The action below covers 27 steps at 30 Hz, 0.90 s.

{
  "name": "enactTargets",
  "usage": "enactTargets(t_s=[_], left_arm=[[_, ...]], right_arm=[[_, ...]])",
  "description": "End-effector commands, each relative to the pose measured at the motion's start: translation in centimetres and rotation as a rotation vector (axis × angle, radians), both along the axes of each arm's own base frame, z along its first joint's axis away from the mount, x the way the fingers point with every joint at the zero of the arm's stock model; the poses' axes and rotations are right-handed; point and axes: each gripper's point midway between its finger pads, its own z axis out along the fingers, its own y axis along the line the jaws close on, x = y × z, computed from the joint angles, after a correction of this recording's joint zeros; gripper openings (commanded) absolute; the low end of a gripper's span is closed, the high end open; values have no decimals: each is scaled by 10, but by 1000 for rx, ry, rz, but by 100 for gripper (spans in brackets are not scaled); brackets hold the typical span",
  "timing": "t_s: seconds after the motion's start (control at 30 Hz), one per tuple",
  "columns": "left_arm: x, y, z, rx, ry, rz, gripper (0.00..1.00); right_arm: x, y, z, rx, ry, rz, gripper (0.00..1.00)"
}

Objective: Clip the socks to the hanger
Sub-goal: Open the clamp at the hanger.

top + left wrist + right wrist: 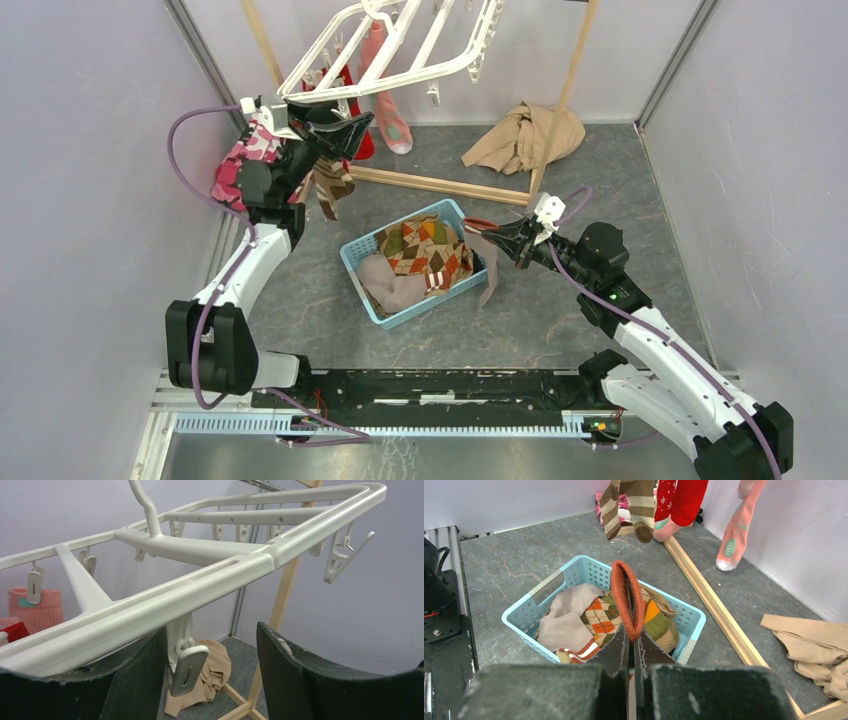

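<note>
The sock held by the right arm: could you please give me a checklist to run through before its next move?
1. Right end effector shut on the sock, at its orange cuff: ok.
2. Sock's tail clear of the blue basket: cannot tell.
3. Left end effector open, straddling a hanger clip: ok.
4. That clip empty: ok.
5. Clip pressed open: not ok, looks shut.
6. Cuff up at the clip: not ok, it sits low by the basket.
</note>
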Motion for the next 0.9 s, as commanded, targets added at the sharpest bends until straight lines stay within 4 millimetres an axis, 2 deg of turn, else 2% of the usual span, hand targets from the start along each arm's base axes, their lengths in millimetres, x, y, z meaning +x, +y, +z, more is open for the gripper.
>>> enactTargets(t_s=[0.0,0.33,0.5,0.87], left_arm=[[-17,1,24,-40,-69,-41,69],[-22,0,31,-66,-92,-82,59],[-20,0,33,-78,-84,-94,48],[-17,0,34,-110,-48,-120,6]], right_arm=[[0,-1,14,16,-49,-4,0],[0,0,13,12,-44,-1,0],[0,0,14,13,-47,0,0],[-1,0,14,14,-48,0,0]])
